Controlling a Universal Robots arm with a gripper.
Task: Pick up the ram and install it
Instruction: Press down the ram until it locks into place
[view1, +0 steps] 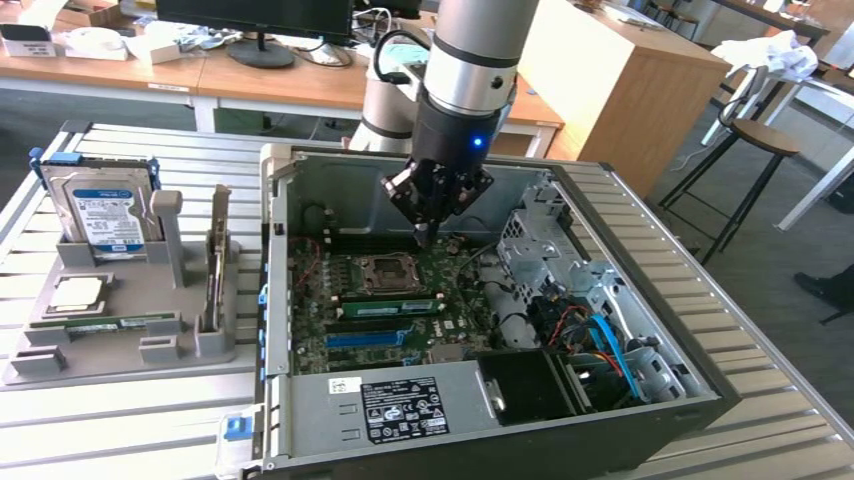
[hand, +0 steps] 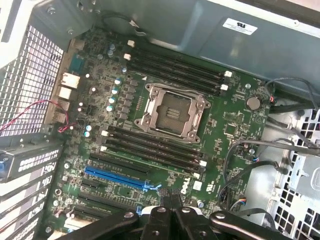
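While my gripper hangs closed and empty over the motherboard, what looks like the ram lies well apart from it in the grey holder. I judge it light, stiff and fragile, best pinched by its long edges.

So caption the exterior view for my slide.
Shut gripper hovers inside the open computer case, above the motherboard.

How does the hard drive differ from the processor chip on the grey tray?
The hard drive stands upright in its slot; the processor chip lies flat. The hard drive is larger and carries a blue-white label; the processor chip is plain silver. Both sit on the grey tray.
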